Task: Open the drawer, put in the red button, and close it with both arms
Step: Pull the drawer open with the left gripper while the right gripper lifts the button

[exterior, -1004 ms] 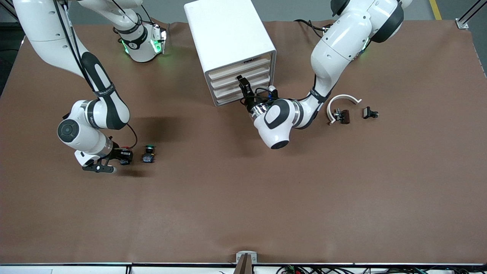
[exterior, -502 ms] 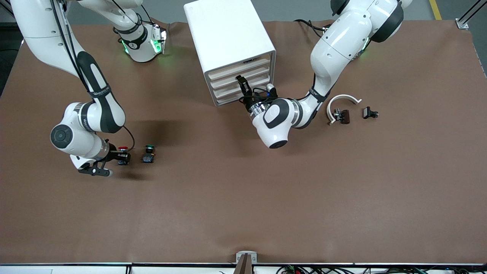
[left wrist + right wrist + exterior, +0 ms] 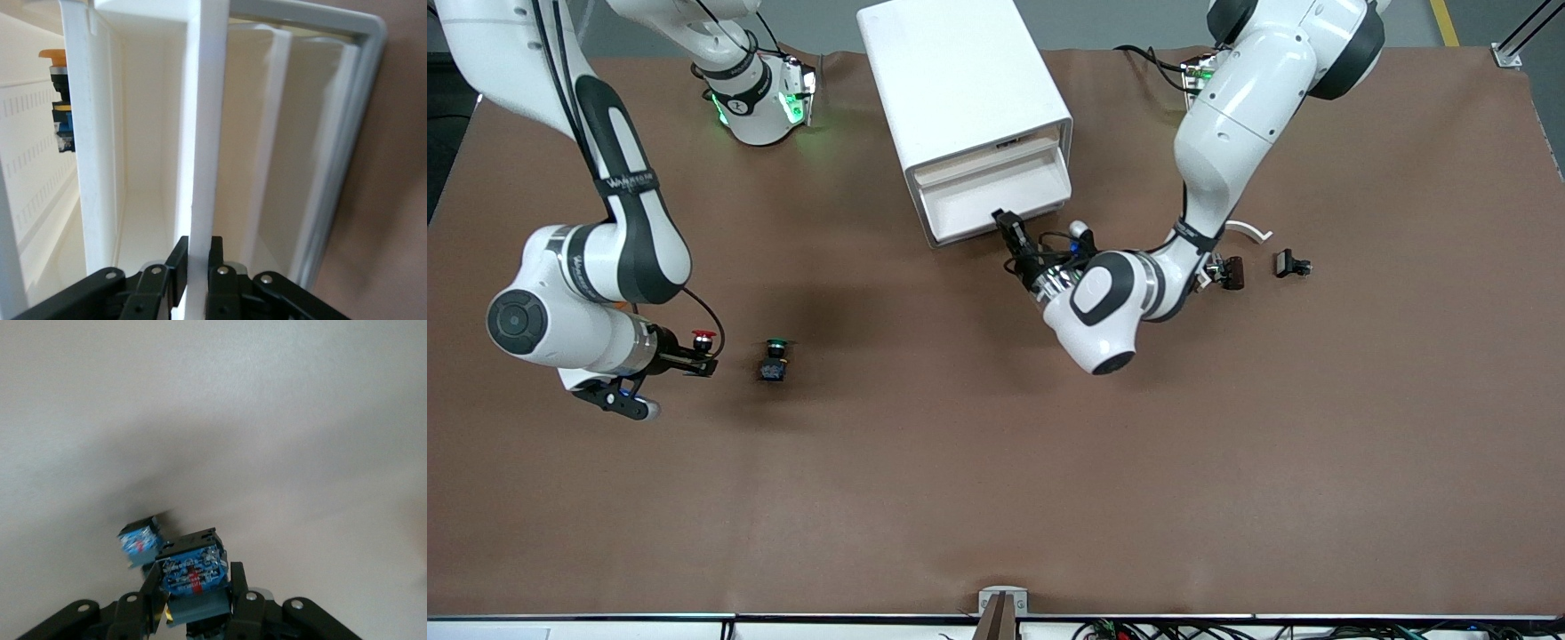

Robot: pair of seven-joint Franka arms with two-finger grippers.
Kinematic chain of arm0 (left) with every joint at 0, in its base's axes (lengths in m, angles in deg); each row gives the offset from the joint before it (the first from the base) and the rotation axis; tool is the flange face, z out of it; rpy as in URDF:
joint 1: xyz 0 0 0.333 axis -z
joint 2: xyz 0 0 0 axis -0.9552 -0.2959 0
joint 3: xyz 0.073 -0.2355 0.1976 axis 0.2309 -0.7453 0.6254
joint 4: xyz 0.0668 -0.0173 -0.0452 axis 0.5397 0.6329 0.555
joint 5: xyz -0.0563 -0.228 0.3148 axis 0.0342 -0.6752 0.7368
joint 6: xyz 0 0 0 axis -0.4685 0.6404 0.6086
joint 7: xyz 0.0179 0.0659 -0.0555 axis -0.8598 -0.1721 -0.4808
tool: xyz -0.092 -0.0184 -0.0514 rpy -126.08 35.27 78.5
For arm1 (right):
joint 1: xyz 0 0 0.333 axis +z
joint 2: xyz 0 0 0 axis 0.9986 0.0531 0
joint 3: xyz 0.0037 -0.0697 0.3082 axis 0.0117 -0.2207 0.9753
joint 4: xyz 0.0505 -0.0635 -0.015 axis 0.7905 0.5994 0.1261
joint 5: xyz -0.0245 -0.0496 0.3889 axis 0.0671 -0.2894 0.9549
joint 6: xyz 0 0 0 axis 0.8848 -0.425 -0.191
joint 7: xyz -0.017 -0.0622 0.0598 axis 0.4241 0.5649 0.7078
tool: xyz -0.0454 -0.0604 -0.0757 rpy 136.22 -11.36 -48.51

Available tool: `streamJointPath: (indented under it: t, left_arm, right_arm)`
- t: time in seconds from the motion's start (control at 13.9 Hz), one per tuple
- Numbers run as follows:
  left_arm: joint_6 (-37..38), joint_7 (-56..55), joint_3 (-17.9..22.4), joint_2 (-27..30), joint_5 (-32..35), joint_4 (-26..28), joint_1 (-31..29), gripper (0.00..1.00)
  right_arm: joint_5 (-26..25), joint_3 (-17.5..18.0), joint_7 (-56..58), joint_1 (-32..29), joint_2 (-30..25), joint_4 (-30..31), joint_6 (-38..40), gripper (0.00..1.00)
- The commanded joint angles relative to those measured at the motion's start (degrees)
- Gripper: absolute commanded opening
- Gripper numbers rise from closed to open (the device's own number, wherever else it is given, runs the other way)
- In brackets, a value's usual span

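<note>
The drawer [image 3: 996, 200] now stands pulled out, the left tool [image 3: 1011, 228] pinching its front panel — the right tool [image 3: 701, 363] has lifted the red button [image 3: 703, 337], ready for placing.

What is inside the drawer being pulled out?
In the front view the open drawer shows only bare white floor. The left gripper, shut on its front panel, hides that corner. The left wrist view shows an orange-capped button in a neighbouring compartment, which one I cannot tell.
</note>
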Motion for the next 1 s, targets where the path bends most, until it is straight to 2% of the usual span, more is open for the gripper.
streamJointPath:
  t: [0.0,0.36,0.43,0.5,0.57,0.93]
  left_arm:
    - [-4.7,2.8,1.2,-0.6,1.1,-0.6,-0.9,0.12]
    - [-6.6,4.4,1.2,-0.2,0.4,-2.2,-3.8,0.14]
    - [-6.6,5.1,1.2,-0.1,0.4,-2.8,-4.1,0.3]
    - [-6.6,5.3,1.2,0.0,0.4,-3.0,-4.3,0.81]
    - [-6.6,5.2,1.2,0.1,0.5,-3.8,-4.2,1.0]
    - [-6.3,5.2,1.3,1.9,1.2,-6.1,-5.6,1.0]
  right_arm:
    - [0.2,0.0,-9.5,3.5,-3.4,-2.5,6.8,0.0]
    - [1.9,0.0,-29.5,11.6,-8.6,-4.1,13.5,0.0]
    - [2.4,0.0,-33.0,13.1,-9.0,-4.8,14.6,0.0]
    - [2.4,0.0,-37.0,14.8,-9.0,-6.7,16.6,0.0]
    - [2.4,0.0,-40.8,16.6,-8.8,-8.8,18.6,0.0]
    - [2.5,0.0,-60.5,26.6,-8.5,-13.0,20.1,0.0]
